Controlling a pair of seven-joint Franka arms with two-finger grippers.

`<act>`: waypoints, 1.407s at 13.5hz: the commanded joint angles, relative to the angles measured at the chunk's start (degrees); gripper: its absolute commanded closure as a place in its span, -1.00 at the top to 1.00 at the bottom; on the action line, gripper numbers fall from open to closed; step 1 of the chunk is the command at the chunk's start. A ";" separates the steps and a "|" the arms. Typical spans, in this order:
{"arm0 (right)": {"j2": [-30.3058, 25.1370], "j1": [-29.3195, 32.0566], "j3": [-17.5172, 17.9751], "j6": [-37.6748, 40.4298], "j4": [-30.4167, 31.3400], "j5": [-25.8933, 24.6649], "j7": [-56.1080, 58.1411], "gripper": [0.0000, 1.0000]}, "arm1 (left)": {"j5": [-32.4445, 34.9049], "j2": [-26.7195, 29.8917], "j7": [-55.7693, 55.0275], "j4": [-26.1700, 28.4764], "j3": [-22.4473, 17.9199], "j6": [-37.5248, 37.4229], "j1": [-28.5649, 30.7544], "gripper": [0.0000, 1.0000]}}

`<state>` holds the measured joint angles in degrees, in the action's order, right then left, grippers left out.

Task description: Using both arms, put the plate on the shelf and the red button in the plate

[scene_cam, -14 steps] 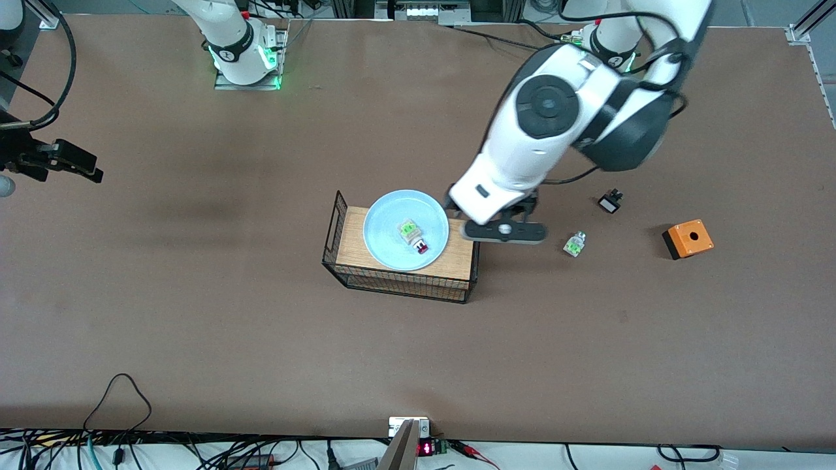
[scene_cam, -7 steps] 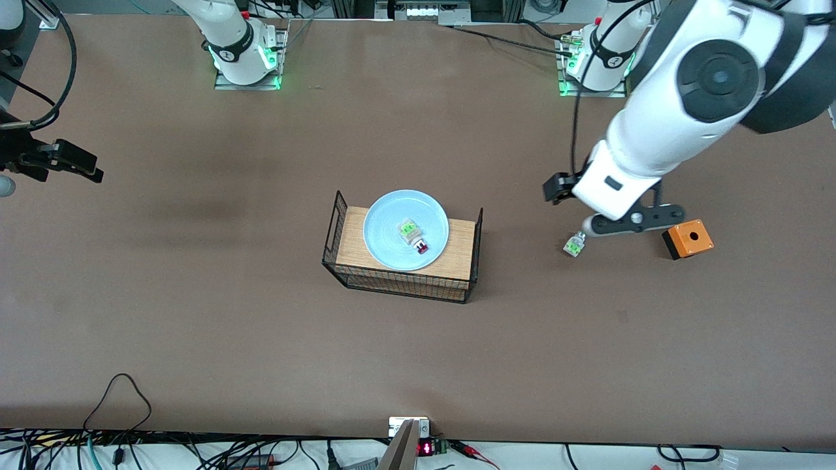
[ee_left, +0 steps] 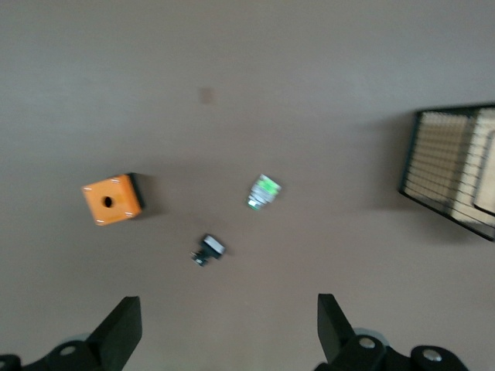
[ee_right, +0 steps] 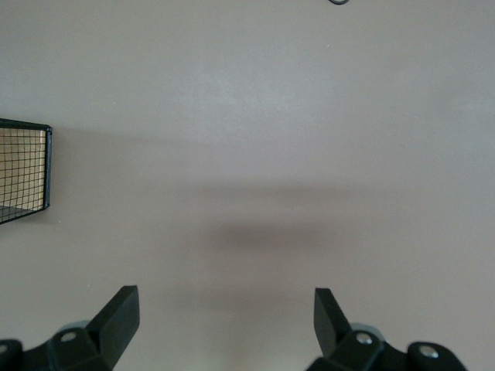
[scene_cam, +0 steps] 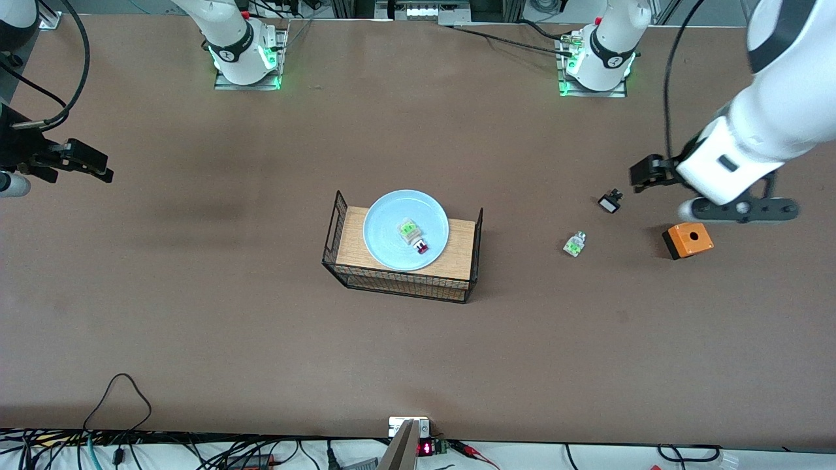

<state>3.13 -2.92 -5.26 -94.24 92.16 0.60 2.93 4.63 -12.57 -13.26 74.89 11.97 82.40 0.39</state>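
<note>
Left gripper [scene_cam: 738,210] hanging at the right edge of the front frame, fingers [ee_left: 124,328] spread wide and holding nothing, hovering over bare table just above the orange box [scene_cam: 688,239]. In the left wrist view, gripper [ee_left: 228,332] sitting at the bottom edge, with the box [ee_left: 112,199] at mid-left, a small black part [ee_left: 208,249] just below centre, a white-green part [ee_left: 264,191] near centre, and the rack [ee_left: 452,170] cut off at the right edge.

Right gripper [scene_cam: 72,163] waiting at the left edge of the front frame, likewise spread and empty; in its wrist view [ee_right: 224,325] showing only bare table and a corner of the rack [ee_right: 23,170] at mid-left.

Lying in the front frame's right half: the black part [scene_cam: 610,202], the white-green part [scene_cam: 575,244] below and left of it, both well apart from the box.

Sitting at frame centre: the plate [scene_cam: 392,219], resting on the wooden top of the wire rack [scene_cam: 405,277]. Lying on the plate: the red button [scene_cam: 414,237], red cap pointing toward lower right.
</note>
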 commanded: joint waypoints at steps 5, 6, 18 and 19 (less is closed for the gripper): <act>-0.84 0.02 -0.46 0.37 -0.14 -0.68 -0.65 1.00 | -2.96 14.59 12.81 19.59 -8.19 6.37 -0.22 1.00; -0.84 0.02 -0.54 0.37 -0.14 -0.60 -0.73 1.00 | -2.79 14.68 13.51 19.51 -8.19 5.76 -0.22 1.00; -0.93 0.19 -0.72 0.46 -0.23 -0.24 -0.82 1.00 | -2.34 13.80 13.61 16.96 -7.05 4.26 0.31 1.00; -0.93 0.19 -0.72 0.46 -0.23 -0.24 -0.82 1.00 | -2.43 13.80 13.52 16.78 -6.96 4.26 0.31 1.00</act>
<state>3.06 -2.73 -6.12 -94.24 92.05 0.60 2.87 2.33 0.57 -0.84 92.05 4.69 86.62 0.56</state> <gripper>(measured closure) 0.000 0.000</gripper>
